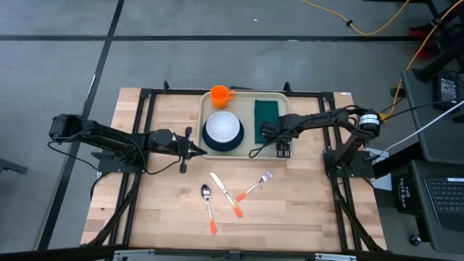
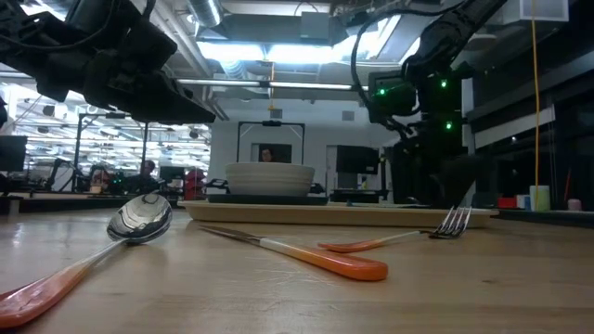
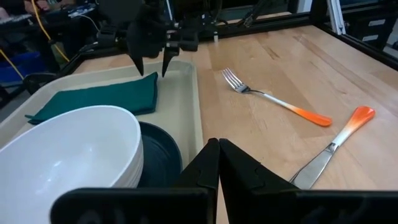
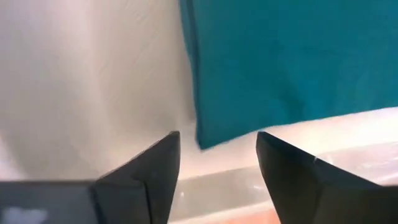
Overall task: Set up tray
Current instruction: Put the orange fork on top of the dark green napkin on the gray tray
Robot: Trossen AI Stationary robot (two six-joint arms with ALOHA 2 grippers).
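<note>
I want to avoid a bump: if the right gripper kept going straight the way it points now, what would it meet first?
Probably the near corner of the green napkin lying in the tray; the open right gripper points down at it. Depth is unclear.

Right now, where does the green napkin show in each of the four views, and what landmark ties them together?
High view: green napkin lies at the tray's right end, right of the white bowl.
Low view: cannot be made out; the tray is seen edge-on.
Left wrist view: napkin lies beyond the bowl, under the right gripper.
Right wrist view: napkin fills the upper right.
Shared landmark: the beige tray.
</note>
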